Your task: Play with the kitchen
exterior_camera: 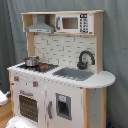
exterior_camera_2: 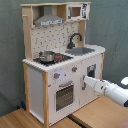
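Note:
The toy kitchen [exterior_camera: 65, 95] [exterior_camera_2: 37, 85] is white and light wood and stands upright in both exterior views. A metal pot [exterior_camera: 31, 61] [exterior_camera_2: 47, 56] sits on its stovetop, beside the grey sink [exterior_camera: 74, 74] [exterior_camera_2: 82, 50] and black faucet [exterior_camera: 85, 59] [exterior_camera_2: 74, 39]. Above are the hood [exterior_camera: 40, 27] and the microwave [exterior_camera: 75, 23] [exterior_camera_2: 76, 11]. In the second exterior view my white arm [exterior_camera_2: 110, 90] reaches in from the right. Its gripper [exterior_camera_2: 85, 80] is close to the cupboard front, just right of the oven door [exterior_camera_2: 64, 95] and below the knobs [exterior_camera_2: 74, 69].
The kitchen stands on a wooden floor [exterior_camera_2: 95, 115] before a grey curtain [exterior_camera_2: 115, 30]. White parts of the arm [exterior_camera: 15, 122] show at the first exterior view's lower left, in front of the oven door [exterior_camera: 29, 105].

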Controlling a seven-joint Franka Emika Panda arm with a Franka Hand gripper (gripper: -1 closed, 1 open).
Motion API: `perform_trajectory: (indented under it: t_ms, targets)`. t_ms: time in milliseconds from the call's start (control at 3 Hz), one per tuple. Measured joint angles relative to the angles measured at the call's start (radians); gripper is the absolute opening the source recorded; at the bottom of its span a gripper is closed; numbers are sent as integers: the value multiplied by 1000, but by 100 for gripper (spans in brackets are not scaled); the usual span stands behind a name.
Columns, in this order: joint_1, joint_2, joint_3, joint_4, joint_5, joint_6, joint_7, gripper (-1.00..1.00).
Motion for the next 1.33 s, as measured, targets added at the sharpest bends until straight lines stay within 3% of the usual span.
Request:
perform_trajectory:
  t_ms: [333,1333]
  targets:
    - [-88,0,4,67,0,24,36,100]
    - [-342,-19,7,224,-11,184,42,100]
